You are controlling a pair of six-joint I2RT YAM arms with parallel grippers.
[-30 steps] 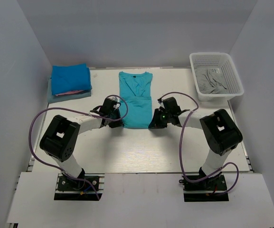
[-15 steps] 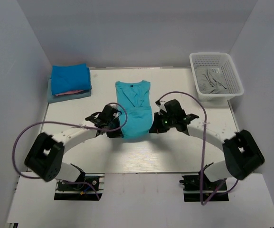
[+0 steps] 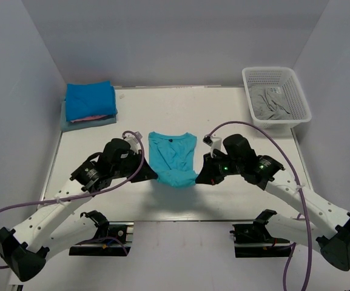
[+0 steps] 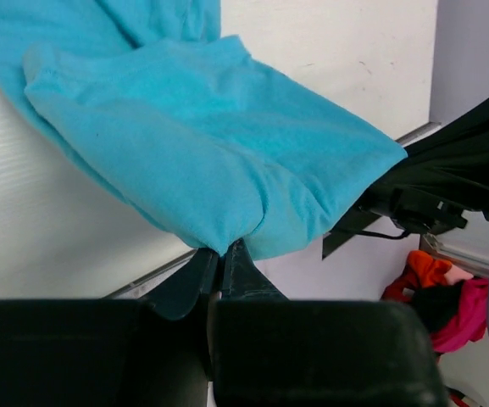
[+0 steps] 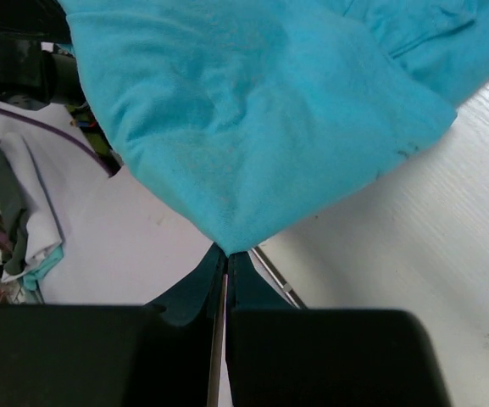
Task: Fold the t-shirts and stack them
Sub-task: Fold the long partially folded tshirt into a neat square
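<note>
The bright turquoise t-shirt (image 3: 171, 159) lies folded lengthwise in the middle of the table, its near end lifted, its round neck toward the back. My left gripper (image 3: 151, 176) is shut on the shirt's near left corner (image 4: 219, 239). My right gripper (image 3: 197, 179) is shut on its near right corner (image 5: 231, 242). Both hold the hem above the table near the front edge. A stack of folded t-shirts (image 3: 90, 104), deep blue on top with pink and pale grey-blue beneath, sits at the back left.
A white lattice basket (image 3: 277, 97) holding grey fabric stands at the back right. White walls enclose the table on three sides. The table's front edge (image 3: 181, 220) runs just behind the arm bases.
Both grippers have pulled the turquoise shirt's near end toward the front of the table. The whole shirt slid nearer, and both arms stretched out and rose.
</note>
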